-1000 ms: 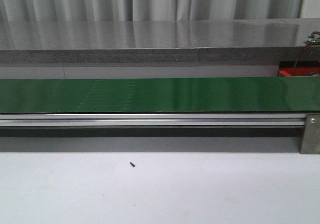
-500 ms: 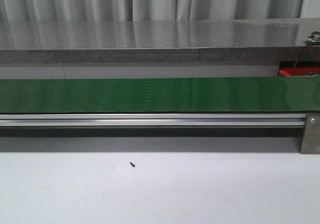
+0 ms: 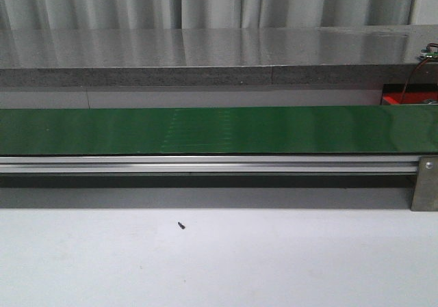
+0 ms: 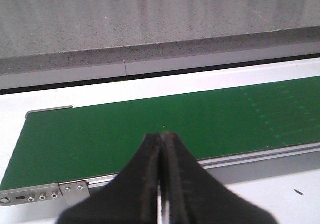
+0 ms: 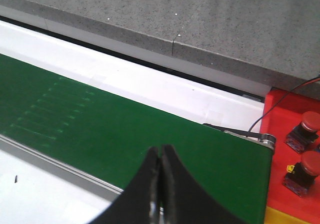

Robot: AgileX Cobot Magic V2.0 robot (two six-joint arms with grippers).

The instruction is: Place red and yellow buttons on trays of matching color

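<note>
Hovering over green belt (image 3: 219,130), left pincer (image 4: 161,136) and right pincer (image 5: 161,151) closed, apparently empty, red buttons (image 5: 305,149) nearby

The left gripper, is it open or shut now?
Shut. In the left wrist view, the left gripper has its two fingers pressed together above the green belt, holding nothing.

Soft even light, glossy counter (image 3: 219,47) glare
</note>
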